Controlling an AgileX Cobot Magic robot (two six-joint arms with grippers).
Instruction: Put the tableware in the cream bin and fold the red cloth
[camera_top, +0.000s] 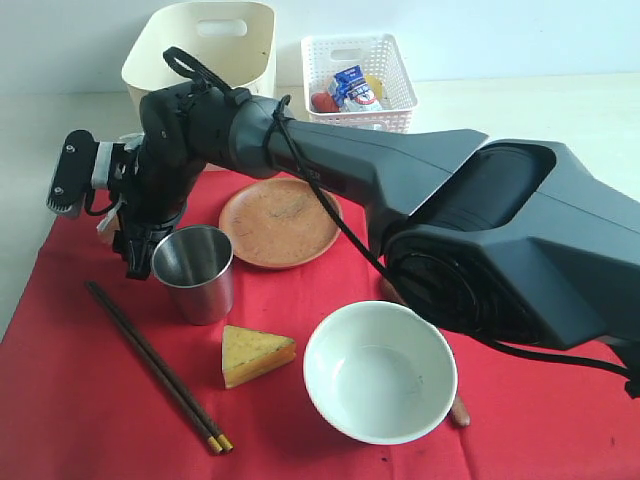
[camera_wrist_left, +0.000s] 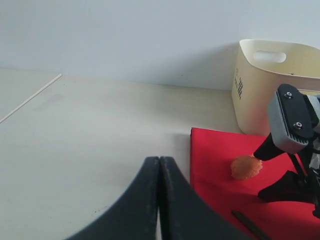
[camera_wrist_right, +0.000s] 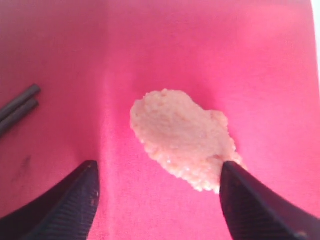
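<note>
1. Pale matte desk (camera_top: 560, 110) against a plain white wall (camera_top: 450, 20). The red cloth (camera_top: 70, 400) is spread flat over the near part, smooth weave with soft creases.
2. Far edge, toward the left corner: the cream bin (camera_top: 205, 50), tall smooth plastic with rounded corners and an oval handle cut-out, stands just behind the cloth. Just beside it on the same edge is a white lattice basket (camera_top: 358, 70) holding a blue-and-white packet with red and yellow items.
3. On the cloth:
   - A shiny steel cup (camera_top: 197, 272) stands upright.
   - A round, matte, speckled brown clay plate (camera_top: 280, 222) sits behind the cup.
   - A glossy pale bowl (camera_top: 380, 372) sits nearer the front edge.
   - A cheese wedge (camera_top: 256, 354) lies between cup and bowl.
   - Dark chopsticks (camera_top: 150, 360) with yellow tips lie side by side on a diagonal toward the left edge.
4. Pose: the right arm (camera_top: 420, 190) has a bulky black shell with a cable (camera_top: 330, 215) along it. It reaches across from the right side to the cloth's left edge, wrist bent down.
5. The right end effector (camera_wrist_right: 157, 167) points down just beside the cup. Its fingers (camera_wrist_right: 75, 200) are apart, straddling a grainy orange-pink lump (camera_wrist_right: 180, 137). One finger seems to touch the lump's edge, nothing clamped.
6. The left end effector (camera_wrist_left: 159, 161) has tapered black fingers pressed together with nothing between. It hangs over bare desk off the cloth's left edge.
</note>
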